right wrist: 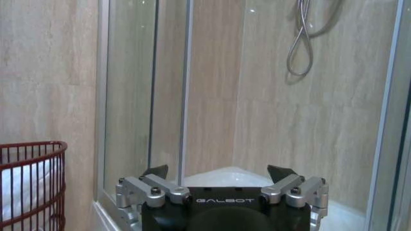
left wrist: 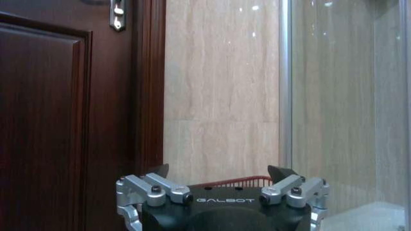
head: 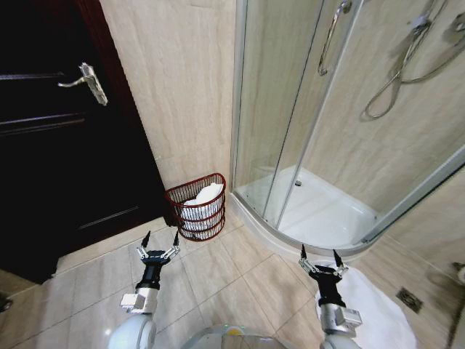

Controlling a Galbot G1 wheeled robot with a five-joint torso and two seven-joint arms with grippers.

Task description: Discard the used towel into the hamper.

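The hamper (head: 197, 209) is a small dark red wire basket standing on the floor against the tiled wall, between the door and the shower. A white towel (head: 205, 198) lies bunched inside it. In the right wrist view the hamper (right wrist: 29, 185) shows at the edge with the white towel (right wrist: 19, 185) behind its wires; its rim (left wrist: 234, 181) peeks over the left gripper's body in the left wrist view. My left gripper (head: 160, 241) hangs open just in front of the hamper, holding nothing. My right gripper (head: 320, 255) is open too, near the shower base.
A dark wooden door (head: 51, 145) with a metal handle (head: 89, 80) stands left of the hamper. A glass shower enclosure (head: 327, 131) with a raised white tray (head: 320, 214) fills the right. A white bath mat (head: 378, 305) lies on the tiled floor under the right arm.
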